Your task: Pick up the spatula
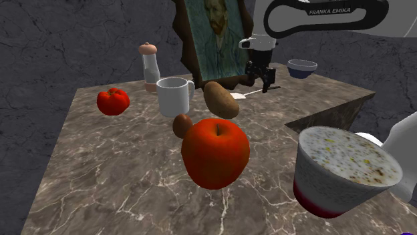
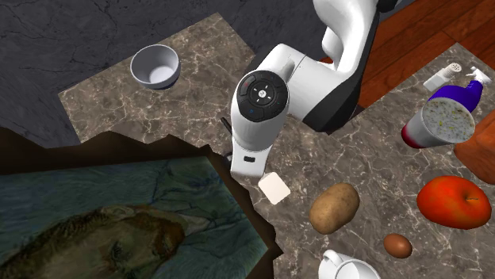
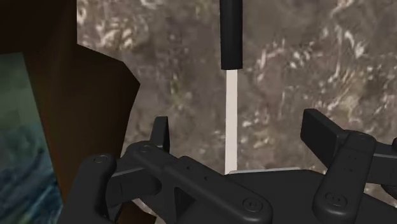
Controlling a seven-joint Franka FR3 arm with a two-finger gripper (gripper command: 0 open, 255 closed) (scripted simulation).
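My pincer (image 1: 259, 85): all black. Spatula (image 3: 231, 121): white blade & shaft, black handle. Table (image 1: 100, 173): grey-brown, marbled w/ white veins. Apple (image 1: 215, 152), shoulder view's lower centre, & tomato (image 1: 113, 101), upper left: red. Mug (image 1: 174, 96) white; potato (image 1: 221, 99) tan; egg (image 1: 182, 125) brown; bowl (image 2: 155, 66) grey-blue. Cup (image 1: 344, 167), lower right: cream speckled top, dark-red base. Painting (image 1: 214, 33): blue-green, dark brown frame.

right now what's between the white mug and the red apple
A brown egg lies between the mug and the apple, seen in both the shoulder and second exterior views.
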